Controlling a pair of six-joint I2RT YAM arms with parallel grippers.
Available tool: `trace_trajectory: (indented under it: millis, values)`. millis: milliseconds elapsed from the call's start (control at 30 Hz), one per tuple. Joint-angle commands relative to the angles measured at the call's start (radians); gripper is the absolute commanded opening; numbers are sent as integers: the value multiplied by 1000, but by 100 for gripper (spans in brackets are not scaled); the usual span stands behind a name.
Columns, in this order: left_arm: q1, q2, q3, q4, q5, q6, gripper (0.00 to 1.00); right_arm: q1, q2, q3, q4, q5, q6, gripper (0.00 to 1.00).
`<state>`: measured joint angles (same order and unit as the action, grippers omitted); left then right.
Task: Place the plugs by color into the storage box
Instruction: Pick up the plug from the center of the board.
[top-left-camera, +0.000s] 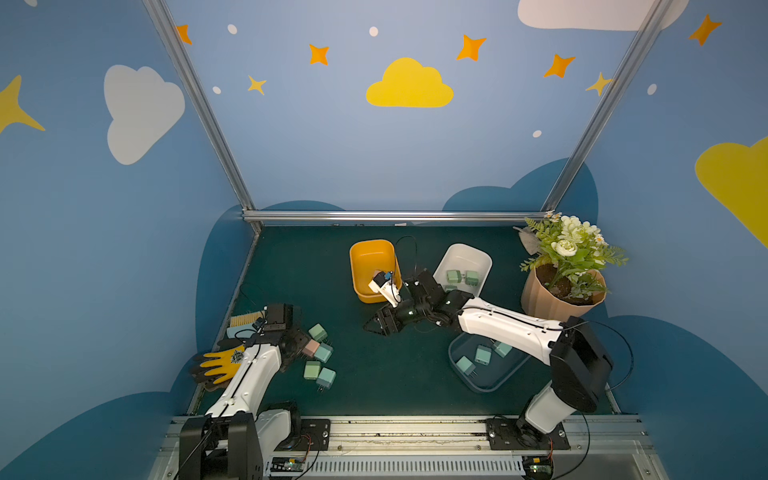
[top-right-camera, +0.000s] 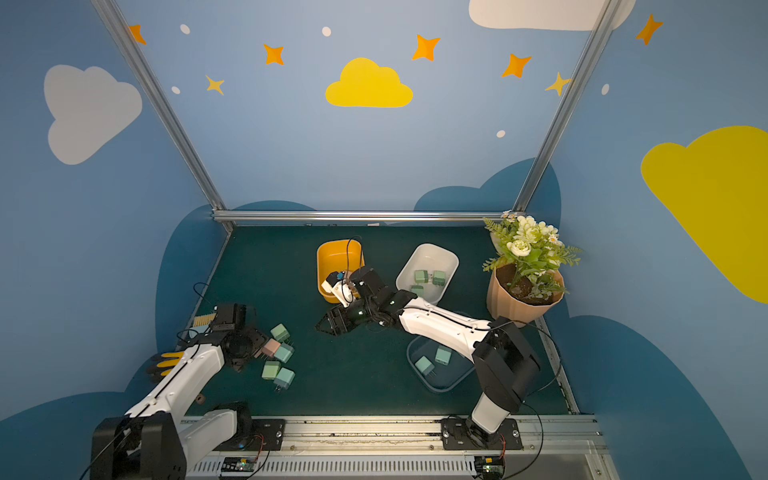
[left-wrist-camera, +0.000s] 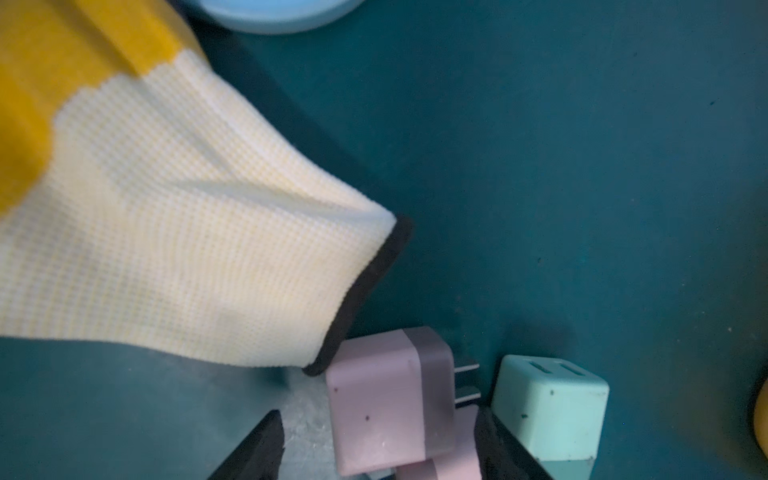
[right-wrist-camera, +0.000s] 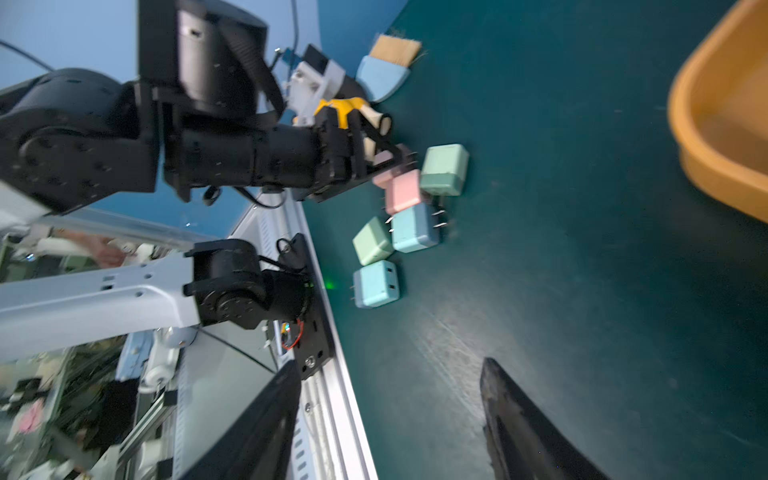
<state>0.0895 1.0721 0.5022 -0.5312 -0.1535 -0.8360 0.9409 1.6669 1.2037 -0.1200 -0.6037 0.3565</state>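
Loose plugs lie in a cluster at the front left of the mat: two pink plugs (top-left-camera: 311, 348), green ones (top-left-camera: 317, 332) (top-left-camera: 311, 369) and teal ones (top-left-camera: 323, 352) (top-left-camera: 325, 378). My left gripper (left-wrist-camera: 378, 411) stands open around a pink plug (left-wrist-camera: 382, 399), with a gap on one side; a green plug (left-wrist-camera: 552, 407) sits just outside one finger. Open and empty, my right gripper (top-left-camera: 372, 326) (right-wrist-camera: 390, 365) hovers over the mat's middle. Behind it stands the orange box (top-left-camera: 372, 259). The white box (top-left-camera: 465, 257) holds green plugs (top-left-camera: 453, 275). The translucent blue box (top-left-camera: 490, 380) holds teal plugs (top-left-camera: 482, 355).
A yellow work glove (top-left-camera: 220, 365) (left-wrist-camera: 166, 228) lies under my left arm, its cuff touching a pink plug. A yellow-bristled brush (top-left-camera: 245, 322) lies at the left edge. A potted flower (top-left-camera: 561, 291) stands at the right rear. An aluminium rail (top-left-camera: 415, 428) runs along the front.
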Motion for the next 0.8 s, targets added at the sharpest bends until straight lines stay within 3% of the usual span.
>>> trace_trajectory:
  millis: [0,167,533,767]
  values:
    - [8,17,-2,23,1,41,73,37,23,46,-25,-122,-79,68]
    - [11,57,-4,78,46,48,71,77,30,65,-99,-13,-152,68]
    - [9,194,19,101,56,55,60,79,67,66,-126,31,-180,68]
    - [9,212,27,116,66,70,56,79,93,91,-152,42,-180,68]
